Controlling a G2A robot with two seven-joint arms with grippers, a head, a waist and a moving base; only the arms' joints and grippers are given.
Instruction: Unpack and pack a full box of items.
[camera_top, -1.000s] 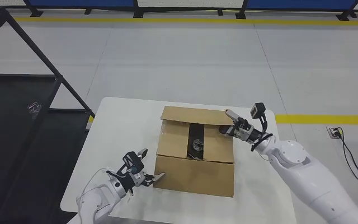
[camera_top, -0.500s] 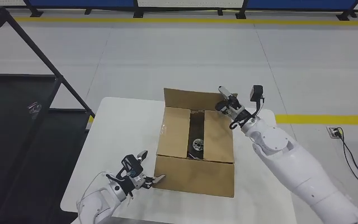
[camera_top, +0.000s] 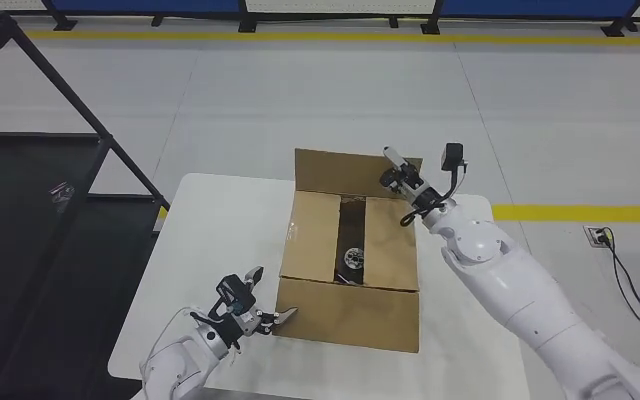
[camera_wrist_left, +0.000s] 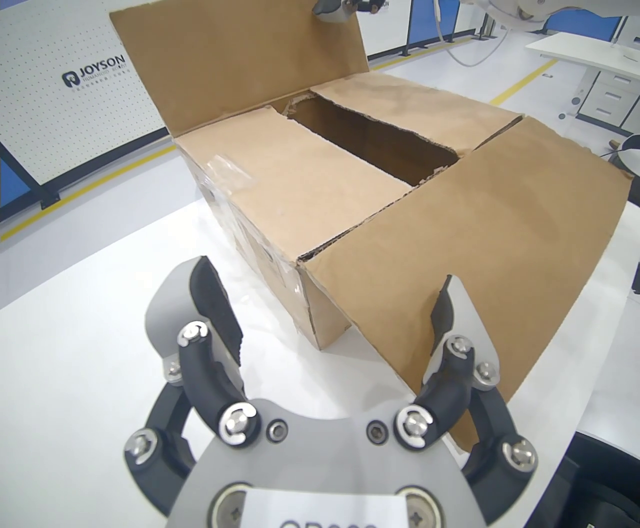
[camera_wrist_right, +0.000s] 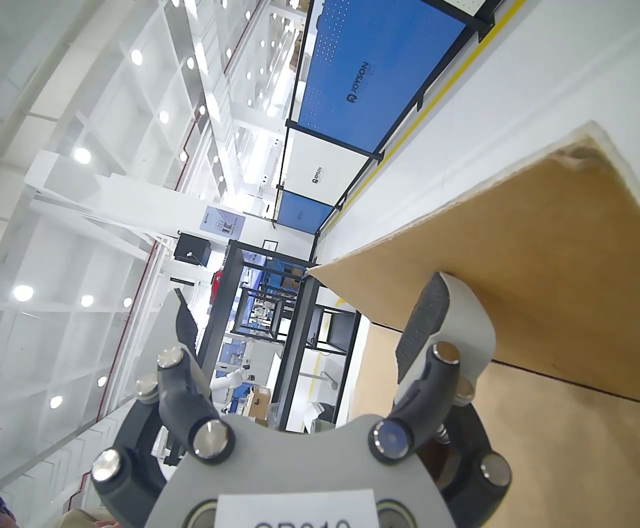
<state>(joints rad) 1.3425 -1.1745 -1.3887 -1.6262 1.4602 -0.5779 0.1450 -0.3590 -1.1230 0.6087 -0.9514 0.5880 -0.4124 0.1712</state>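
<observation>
Box (camera_top: 345, 262) sits mid-frame on the bench (camera_top: 215, 235). Its cardboard looks stiff and light, best taken by a flap edge. Left claw (camera_wrist_left: 325, 277) gapes beside the lower flap (camera_top: 345, 315); right claw (camera_wrist_right: 307, 290), fingers apart, is at the upper flap (camera_top: 345, 170).

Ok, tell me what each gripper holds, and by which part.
Nothing is held. Right gripper: jaws open at the top edge of the raised far flap. Left gripper: jaws open beside the near flap.

One cardboard box (camera_top: 310, 250) with four flaps (camera_top: 350, 170) (two folded inward, two opened outward); one white table (camera_top: 220, 250); two grippers: left gripper (camera_wrist_left: 325, 280), right gripper (camera_wrist_right: 307, 287).
</observation>
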